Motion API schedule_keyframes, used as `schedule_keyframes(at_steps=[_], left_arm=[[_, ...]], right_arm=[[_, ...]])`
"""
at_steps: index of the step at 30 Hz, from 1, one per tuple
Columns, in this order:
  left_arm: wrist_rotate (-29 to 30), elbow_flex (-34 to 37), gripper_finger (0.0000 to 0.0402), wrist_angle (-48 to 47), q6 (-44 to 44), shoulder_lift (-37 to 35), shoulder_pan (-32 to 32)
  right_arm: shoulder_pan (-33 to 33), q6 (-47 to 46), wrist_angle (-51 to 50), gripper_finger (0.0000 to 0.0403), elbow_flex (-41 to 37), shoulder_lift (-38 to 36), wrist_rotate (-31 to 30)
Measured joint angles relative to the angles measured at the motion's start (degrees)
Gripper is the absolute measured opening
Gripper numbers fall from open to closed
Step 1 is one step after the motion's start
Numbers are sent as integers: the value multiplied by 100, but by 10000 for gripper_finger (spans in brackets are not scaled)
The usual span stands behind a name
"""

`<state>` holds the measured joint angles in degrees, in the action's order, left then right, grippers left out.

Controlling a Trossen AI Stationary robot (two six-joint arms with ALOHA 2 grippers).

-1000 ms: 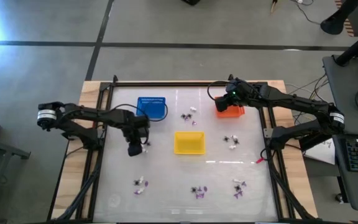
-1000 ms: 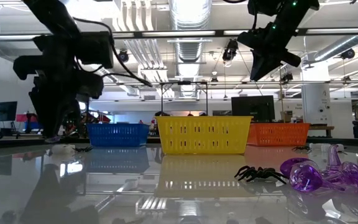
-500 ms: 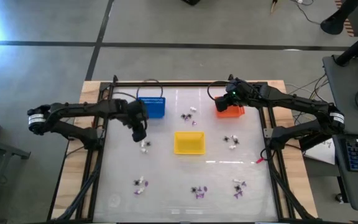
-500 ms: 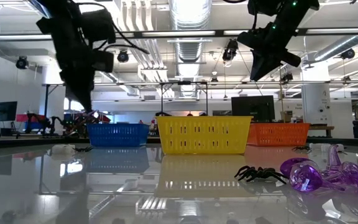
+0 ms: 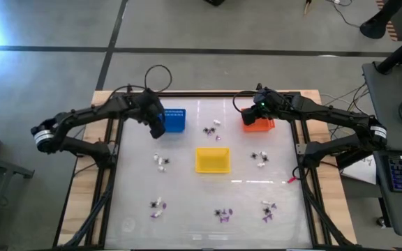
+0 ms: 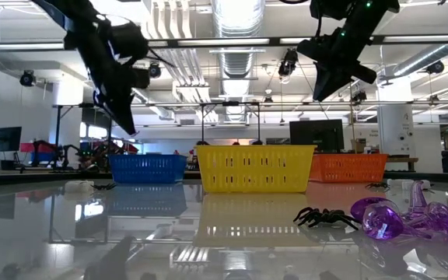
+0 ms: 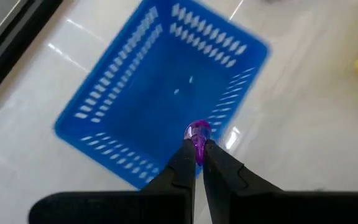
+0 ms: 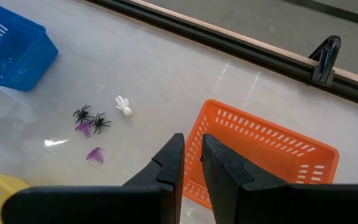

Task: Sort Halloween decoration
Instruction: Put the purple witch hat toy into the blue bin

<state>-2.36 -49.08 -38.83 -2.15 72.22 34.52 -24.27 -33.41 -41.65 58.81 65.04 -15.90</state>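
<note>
Seen from overhead, the left gripper [image 5: 158, 128] hangs at the left edge of the blue basket [image 5: 174, 120], upper left of centre on the table [image 5: 187, 209]. Its wrist camera shows the fingers [image 7: 182, 163] pinched tight on a purple trinket [image 7: 198, 132], poised above the basket's near rim.

The right gripper [image 5: 252, 111] hovers over the left end of the orange basket [image 5: 259, 124], upper right of centre. Its fingers [image 8: 170, 163] stand a narrow slit apart with nothing visible between them, the orange basket's near corner just beyond the tips.

The yellow basket [image 5: 213, 160] sits mid-table, between and below the other two.

Loose trinkets lie scattered in small clusters: black spiders [image 8: 90, 118], purple pieces [image 8: 94, 154] and a white piece [image 8: 123, 106] between the blue and orange baskets; a white cluster [image 5: 162, 161] left of the yellow basket; another group [image 5: 259, 158] to its right; three more along the lower part of the frame, at lower left [image 5: 158, 207], lower centre [image 5: 222, 214] and lower right [image 5: 268, 209].

At table level, a spider [image 6: 323, 218] and a purple piece [image 6: 399, 218] lie in the right foreground.
</note>
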Motion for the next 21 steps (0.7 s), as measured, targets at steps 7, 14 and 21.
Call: schedule_keyframes(at_steps=[7,14,21], left_arm=[[-511,5,0,281,-340,543,371],[-578,-173,2,378,-616,861,374],[-582,-263,34,369,-688,875,374]], right_arm=[[0,26,0,47,0,0,-7],[0,44,0,49,0,0,-17],[0,43,0,82,0,0,-17]])
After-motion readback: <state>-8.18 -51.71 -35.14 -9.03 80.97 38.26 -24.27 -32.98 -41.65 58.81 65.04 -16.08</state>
